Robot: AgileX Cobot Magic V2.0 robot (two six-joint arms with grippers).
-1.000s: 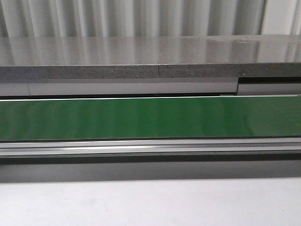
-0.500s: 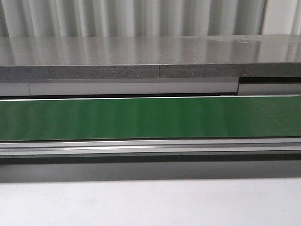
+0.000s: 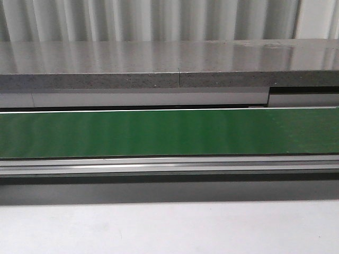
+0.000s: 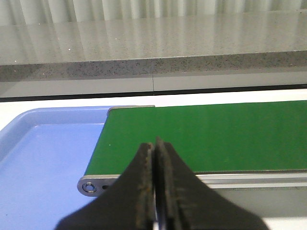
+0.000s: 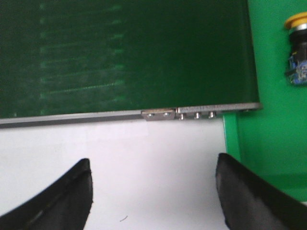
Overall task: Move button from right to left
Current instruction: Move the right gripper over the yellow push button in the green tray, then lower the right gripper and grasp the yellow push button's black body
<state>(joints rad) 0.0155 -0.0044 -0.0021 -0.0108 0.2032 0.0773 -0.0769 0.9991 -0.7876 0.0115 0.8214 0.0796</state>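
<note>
The button (image 5: 297,48), with a yellow cap, black collar and blue block, lies in a green tray (image 5: 273,134) past the end of the dark green conveyor belt (image 5: 124,57) in the right wrist view. My right gripper (image 5: 153,167) is open and empty over the white table, short of the belt's end and apart from the button. My left gripper (image 4: 154,146) is shut and empty, its black fingers (image 4: 142,191) pressed together in front of the belt's other end (image 4: 201,136). Neither gripper nor the button shows in the front view.
A blue tray (image 4: 43,158) sits beside the belt's end near my left gripper. The belt (image 3: 169,132) runs across the front view with an aluminium rail (image 3: 169,165) in front, a grey stone counter (image 3: 169,63) behind, and the white table (image 3: 169,230) nearest.
</note>
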